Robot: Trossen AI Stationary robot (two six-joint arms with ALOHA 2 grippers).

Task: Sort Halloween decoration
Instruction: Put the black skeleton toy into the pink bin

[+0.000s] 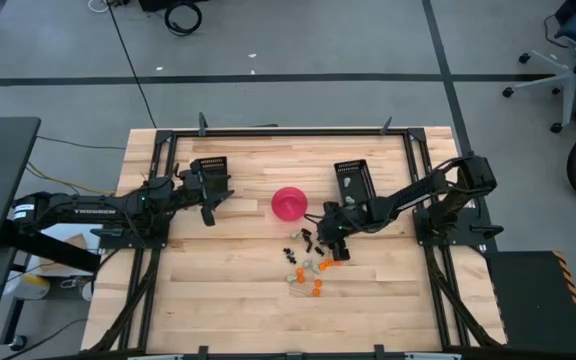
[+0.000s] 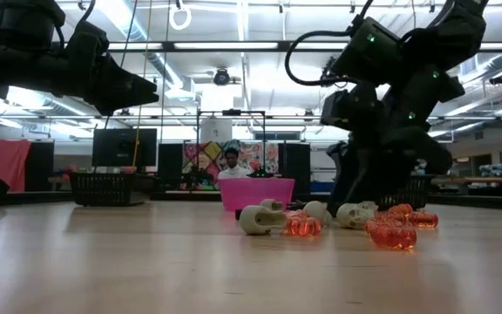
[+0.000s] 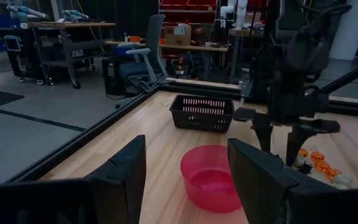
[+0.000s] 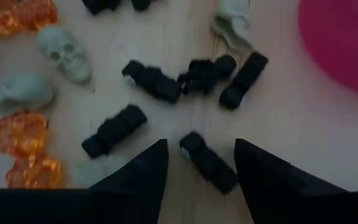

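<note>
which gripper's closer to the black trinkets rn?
Right. The right gripper hangs open right over the black trinkets; the left gripper waits open beyond the pink bowl.

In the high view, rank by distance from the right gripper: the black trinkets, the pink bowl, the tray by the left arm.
From the right gripper:
1. Black trinkets, just beside it.
2. Pink bowl, table centre.
3. Left-side black tray, by the left arm.
</note>
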